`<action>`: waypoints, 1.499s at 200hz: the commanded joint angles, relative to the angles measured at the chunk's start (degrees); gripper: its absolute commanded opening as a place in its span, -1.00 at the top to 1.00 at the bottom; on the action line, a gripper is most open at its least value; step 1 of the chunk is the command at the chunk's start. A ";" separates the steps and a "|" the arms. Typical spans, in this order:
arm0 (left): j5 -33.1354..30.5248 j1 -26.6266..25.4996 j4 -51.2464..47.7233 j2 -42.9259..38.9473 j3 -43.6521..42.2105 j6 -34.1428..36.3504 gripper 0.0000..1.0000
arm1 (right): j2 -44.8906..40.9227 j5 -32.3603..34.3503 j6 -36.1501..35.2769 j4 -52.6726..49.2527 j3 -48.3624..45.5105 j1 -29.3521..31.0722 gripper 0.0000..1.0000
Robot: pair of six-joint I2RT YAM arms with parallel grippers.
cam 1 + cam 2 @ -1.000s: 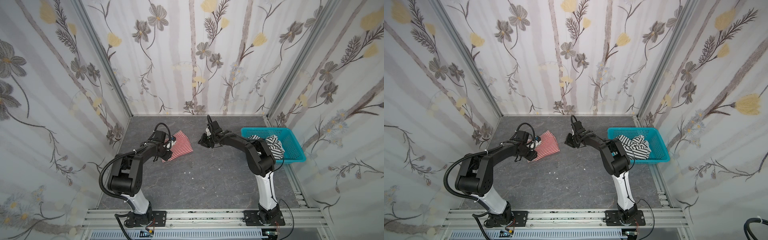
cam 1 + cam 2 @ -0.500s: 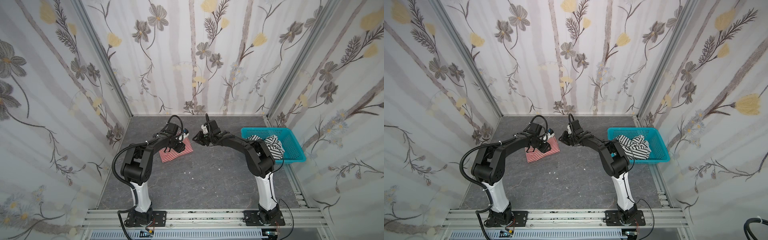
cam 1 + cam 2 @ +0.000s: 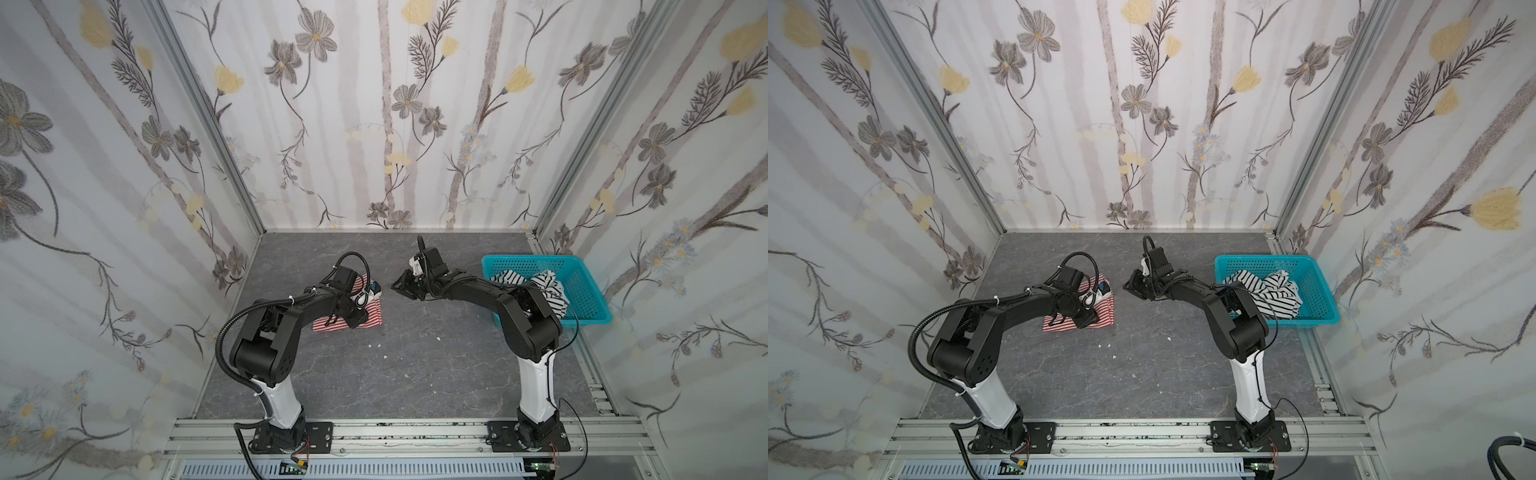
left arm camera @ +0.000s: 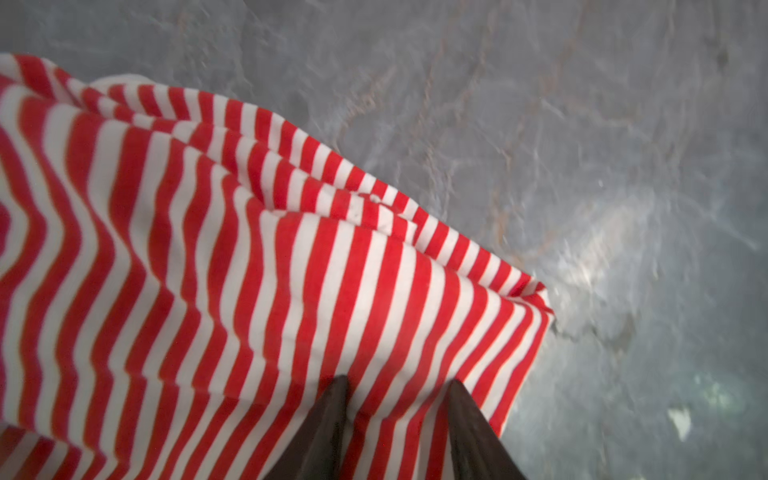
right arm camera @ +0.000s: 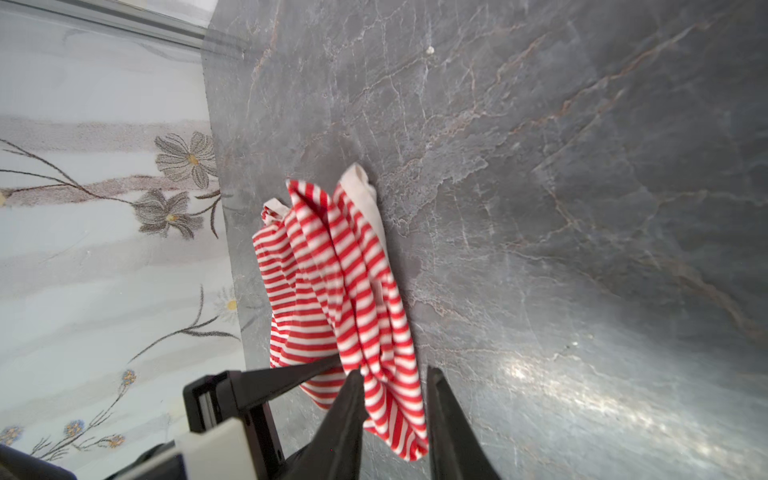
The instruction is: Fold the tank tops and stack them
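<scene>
The red-and-white striped tank top (image 3: 374, 318) (image 3: 1106, 313) lies bunched in folded layers on the grey table, left of centre. My left gripper (image 3: 358, 321) (image 4: 398, 380) is over it, its jaws apart and both fingertips pressing down on the fabric (image 4: 208, 249). My right gripper (image 3: 395, 286) (image 5: 394, 370) hovers open at the top's far right corner. In the right wrist view the striped cloth (image 5: 332, 257) shows between its fingers, and I see no grip. The black-and-white striped tank top (image 3: 540, 286) (image 3: 1271, 295) lies crumpled in the basket.
A turquoise mesh basket (image 3: 590, 299) (image 3: 1316, 291) stands at the right edge of the table, beside the right arm. Small white crumbs (image 3: 378, 345) dot the grey marbled table (image 3: 415, 374). Floral walls close in the left, back and right sides.
My left gripper swung from the red top's left corner across it and toward the front. The top turned and became a shorter, squarer bundle. My right gripper stayed in about the same place.
</scene>
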 commanded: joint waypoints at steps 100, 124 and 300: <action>3.32 9.21 -9.82 -24.04 -9.87 12.39 0.12 | 12.61 -13.35 11.87 23.73 11.48 9.31 0.43; 4.21 12.04 -9.65 -24.17 -12.99 12.08 0.11 | 13.79 -12.82 11.36 20.74 11.40 10.28 0.44; 7.23 21.94 -8.30 -17.13 -16.68 12.65 0.07 | 6.61 -9.98 3.70 15.94 1.89 10.47 0.29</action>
